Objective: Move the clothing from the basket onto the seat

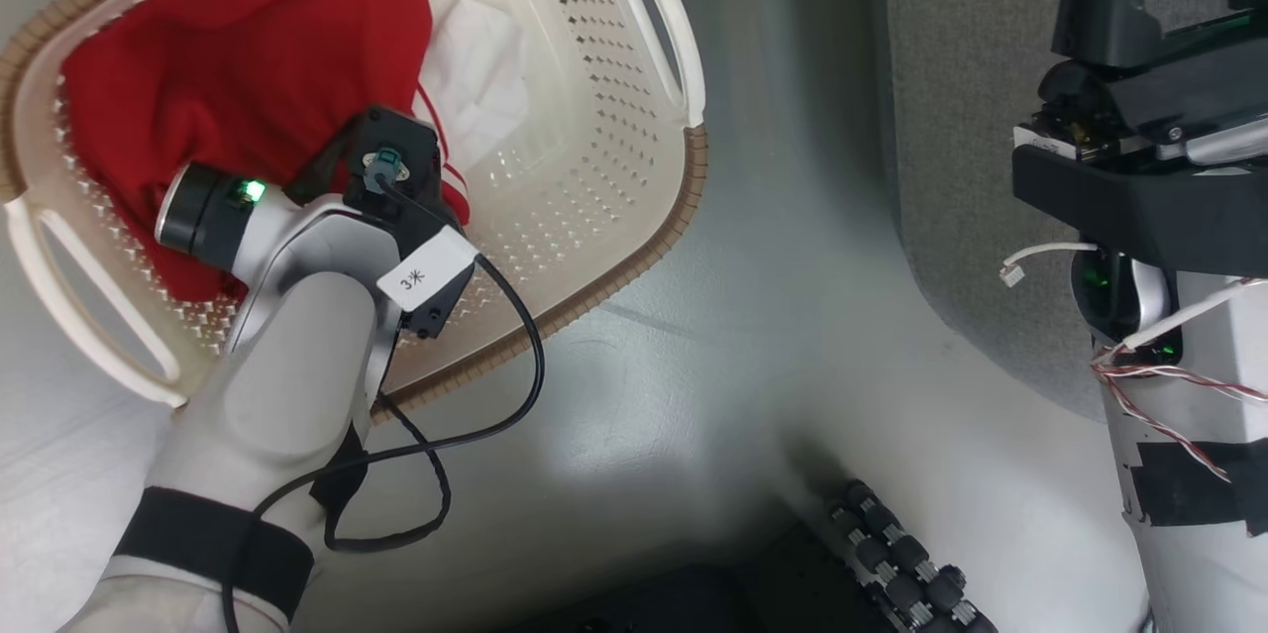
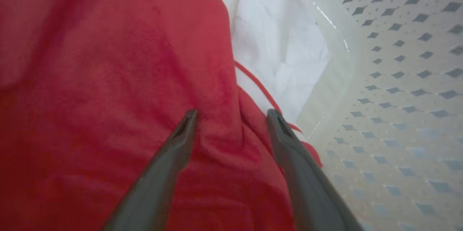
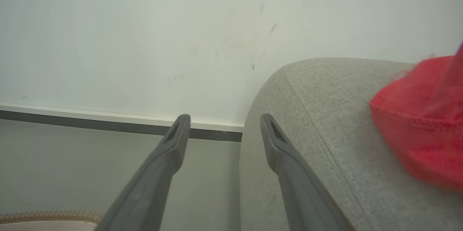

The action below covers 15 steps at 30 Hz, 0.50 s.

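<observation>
Pale floor (image 1: 693, 395) under basket (image 1: 594, 167); left pincer (image 2: 232, 112) angled down, spread over the clothing (image 2: 108, 79); right pincer (image 3: 225, 116) spread beside the seat (image 3: 325, 115)

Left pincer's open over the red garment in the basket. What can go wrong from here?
1. The open left pincer straddles a small fold near the edge of the bright red soft fabric garment. Closing there may pinch only a thin layer, which could slip or leave the white fabric panel trailing.
2. The loose black cable loops across the brown rim of the cream perforated plastic basket. Lifting might snag it.
</observation>
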{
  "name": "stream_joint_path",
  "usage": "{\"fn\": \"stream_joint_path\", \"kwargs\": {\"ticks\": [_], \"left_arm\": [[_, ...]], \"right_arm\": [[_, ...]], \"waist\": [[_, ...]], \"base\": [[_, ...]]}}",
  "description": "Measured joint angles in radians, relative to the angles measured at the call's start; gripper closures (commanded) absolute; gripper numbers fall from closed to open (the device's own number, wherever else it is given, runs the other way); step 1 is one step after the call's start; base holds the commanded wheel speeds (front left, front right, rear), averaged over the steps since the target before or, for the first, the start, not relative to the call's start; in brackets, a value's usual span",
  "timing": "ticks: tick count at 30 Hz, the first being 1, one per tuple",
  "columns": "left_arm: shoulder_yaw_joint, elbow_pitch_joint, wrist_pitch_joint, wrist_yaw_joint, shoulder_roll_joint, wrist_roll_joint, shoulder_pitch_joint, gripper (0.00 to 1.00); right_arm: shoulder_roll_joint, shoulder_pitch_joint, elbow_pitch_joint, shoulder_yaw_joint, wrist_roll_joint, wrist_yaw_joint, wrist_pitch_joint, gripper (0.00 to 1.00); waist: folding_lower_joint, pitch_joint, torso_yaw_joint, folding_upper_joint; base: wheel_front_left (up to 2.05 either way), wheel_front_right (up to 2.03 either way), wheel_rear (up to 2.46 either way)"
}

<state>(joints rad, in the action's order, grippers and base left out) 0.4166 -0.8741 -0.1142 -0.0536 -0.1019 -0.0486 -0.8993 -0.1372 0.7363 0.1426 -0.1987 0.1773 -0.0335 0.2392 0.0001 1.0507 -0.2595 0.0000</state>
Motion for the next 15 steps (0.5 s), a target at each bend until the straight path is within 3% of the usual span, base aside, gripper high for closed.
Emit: {"fn": "stream_joint_path", "kwargs": {"ticks": [15], "left_arm": [[0.017, -0.114, -0.026, -0.009, 0.002, 0.021, -0.059, 0.0]], "right_arm": [[0.006, 0.001, -0.022, -0.024, -0.01, 0.01, 0.009, 0.0]], "waist": [[0.0, 0.012, -0.018, 0.0]], "base": [[0.0, 0.0, 0.0]]}}
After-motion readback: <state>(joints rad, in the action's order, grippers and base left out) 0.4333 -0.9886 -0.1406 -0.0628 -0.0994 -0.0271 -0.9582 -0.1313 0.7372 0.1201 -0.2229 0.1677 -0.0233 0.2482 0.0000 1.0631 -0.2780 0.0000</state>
